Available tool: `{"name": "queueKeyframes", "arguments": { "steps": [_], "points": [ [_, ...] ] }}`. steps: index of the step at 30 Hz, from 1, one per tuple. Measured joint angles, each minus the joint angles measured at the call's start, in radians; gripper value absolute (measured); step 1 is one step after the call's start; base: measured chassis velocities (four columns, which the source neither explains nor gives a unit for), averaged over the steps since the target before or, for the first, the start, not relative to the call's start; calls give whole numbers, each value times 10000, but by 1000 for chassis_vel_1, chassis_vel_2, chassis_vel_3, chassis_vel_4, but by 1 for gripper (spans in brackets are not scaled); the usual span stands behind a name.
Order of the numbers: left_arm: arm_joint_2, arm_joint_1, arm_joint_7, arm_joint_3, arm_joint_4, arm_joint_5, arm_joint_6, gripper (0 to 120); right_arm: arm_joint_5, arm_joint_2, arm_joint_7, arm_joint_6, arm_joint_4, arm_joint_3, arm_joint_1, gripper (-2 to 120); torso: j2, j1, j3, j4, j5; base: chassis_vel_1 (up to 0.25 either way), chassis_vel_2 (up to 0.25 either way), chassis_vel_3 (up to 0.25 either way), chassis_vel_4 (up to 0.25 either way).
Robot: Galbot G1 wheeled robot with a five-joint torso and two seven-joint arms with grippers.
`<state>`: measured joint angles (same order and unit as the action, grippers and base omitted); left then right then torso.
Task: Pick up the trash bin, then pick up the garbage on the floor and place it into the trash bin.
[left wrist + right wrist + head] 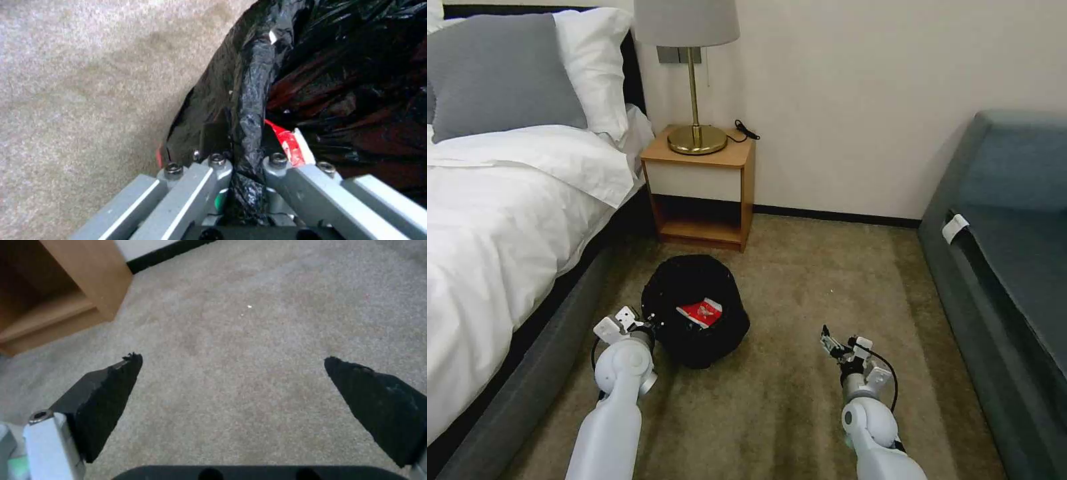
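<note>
The trash bin [697,310], round and lined with a crinkly black bag, sits on the carpet in front of the nightstand, and a red-and-white packet of garbage [700,312] lies inside it. My left gripper [650,321] is shut on the bin's near-left rim. In the left wrist view the bag-covered rim [251,110] is pinched between the jaws and the packet [289,143] shows just inside. My right gripper [831,341] hovers open over bare carpet, right of the bin. Its black fingertips [113,386] stand wide apart with nothing between them.
A bed [500,213] runs along the left. A wooden nightstand [704,190] with a brass lamp [694,80] stands against the back wall. A grey-blue sofa [1007,253] lines the right side. Open carpet [800,280] lies between them.
</note>
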<state>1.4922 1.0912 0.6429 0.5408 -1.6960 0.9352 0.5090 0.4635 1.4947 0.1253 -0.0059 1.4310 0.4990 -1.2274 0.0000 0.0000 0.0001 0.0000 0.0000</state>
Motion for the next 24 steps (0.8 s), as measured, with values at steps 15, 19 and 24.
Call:
{"name": "queueKeyframes", "arguments": {
  "steps": [15,19,24],
  "points": [
    [-23,186,-64,-326,-101,-486,112,47,21,-150,-174,174,117,233,-295,100,0,0,0,-1,-2,0,0,0,0],
    [-232,528,-661,-400,-535,-926,-58,65,-19,-114,-186,190,257,235,-426,100,0,0,0,-1,-2,0,0,0,0],
    [-499,1016,-1676,-437,-989,-2199,-454,79,-136,-49,-189,204,462,231,-632,100,0,0,-1,0,-1,0,0,0,0]
  ]
}}
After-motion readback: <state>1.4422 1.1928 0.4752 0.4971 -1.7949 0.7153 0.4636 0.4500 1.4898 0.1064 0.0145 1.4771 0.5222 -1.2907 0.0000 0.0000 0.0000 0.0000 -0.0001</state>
